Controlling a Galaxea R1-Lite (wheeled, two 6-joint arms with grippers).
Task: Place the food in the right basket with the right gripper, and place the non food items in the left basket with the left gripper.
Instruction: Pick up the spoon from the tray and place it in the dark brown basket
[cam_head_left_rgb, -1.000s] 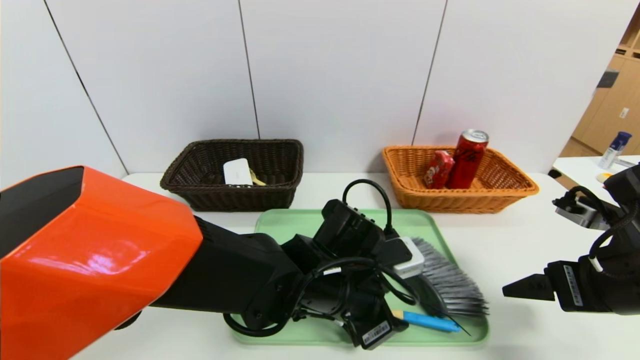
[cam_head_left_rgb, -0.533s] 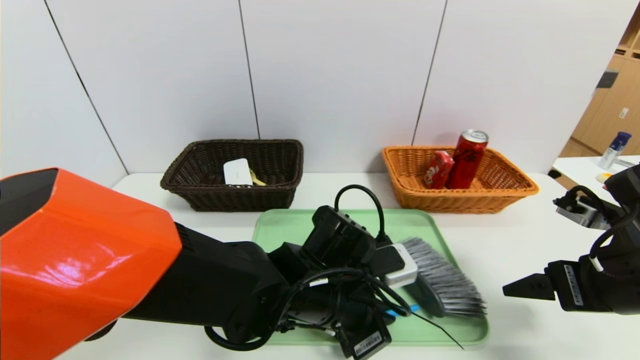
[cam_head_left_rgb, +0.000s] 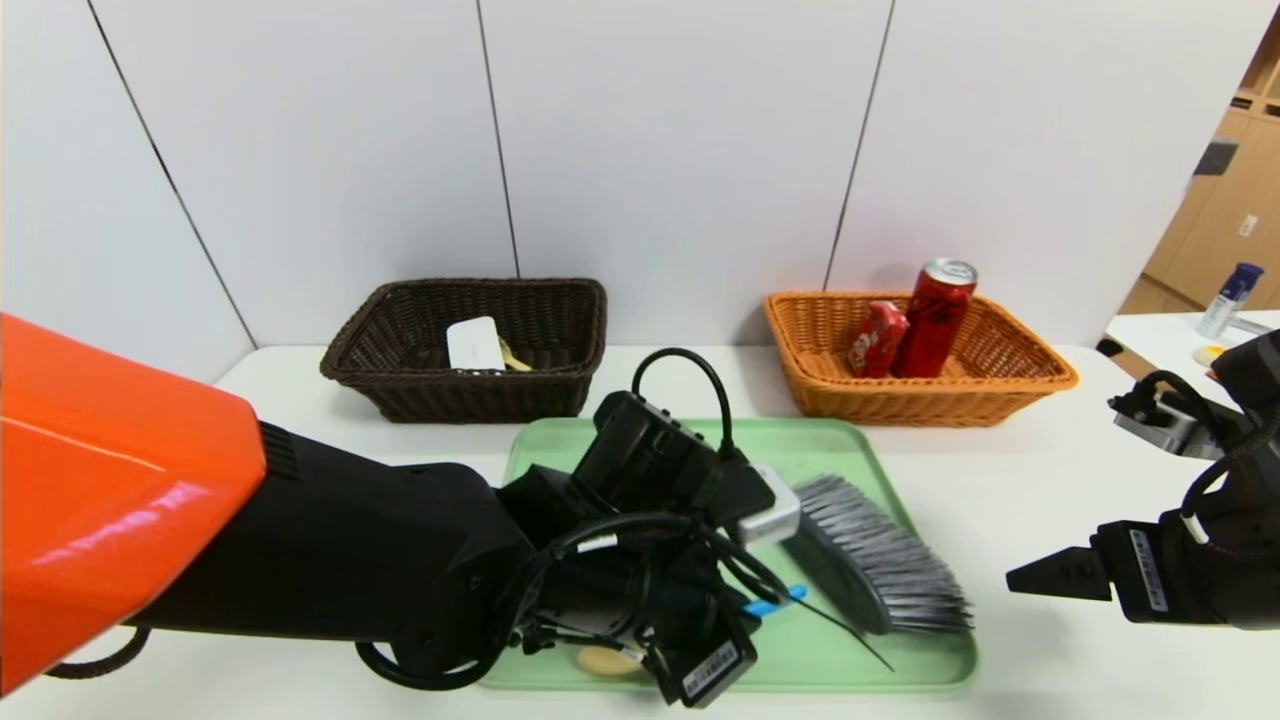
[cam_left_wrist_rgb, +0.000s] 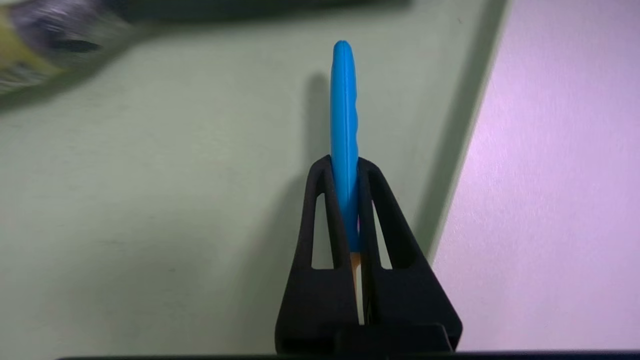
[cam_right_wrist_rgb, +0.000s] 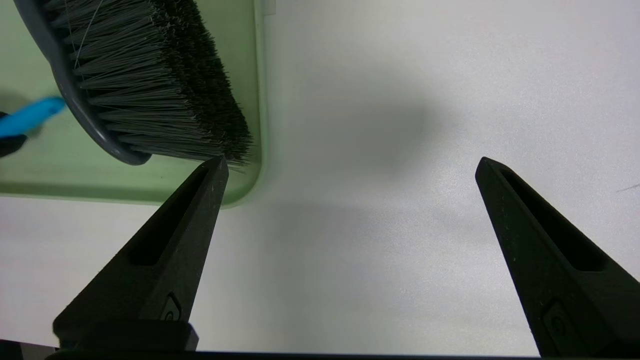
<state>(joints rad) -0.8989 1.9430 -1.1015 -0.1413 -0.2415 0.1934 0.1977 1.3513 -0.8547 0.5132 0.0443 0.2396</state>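
Change first: the left gripper (cam_left_wrist_rgb: 345, 200), black on its bulky cabled arm, has clenched its jaws on the blue handle of the yellow spoon (cam_left_wrist_rgb: 344, 125) and drawn it toward nine o'clock over the pale green plastic tray (cam_head_left_rgb: 850, 440); the spoon is off the tray floor, so carrying can begin. At eleven o'clock the dark brown wicker left basket (cam_head_left_rgb: 560, 300) already holds the white oblong case (cam_head_left_rgb: 474, 343); the basket's front meets the tray's back edge. At three o'clock on the tray lies the grey-bristled black brush (cam_head_left_rgb: 880, 565), its bristles close to the tray's edge. At one o'clock the orange-tan wicker right basket (cam_head_left_rgb: 1020, 370) holds the tall red soda can (cam_head_left_rgb: 935, 320) and red snack packet (cam_head_left_rgb: 878, 338). The right gripper (cam_right_wrist_rgb: 350, 165) hovers at four o'clock, jaws released and empty.
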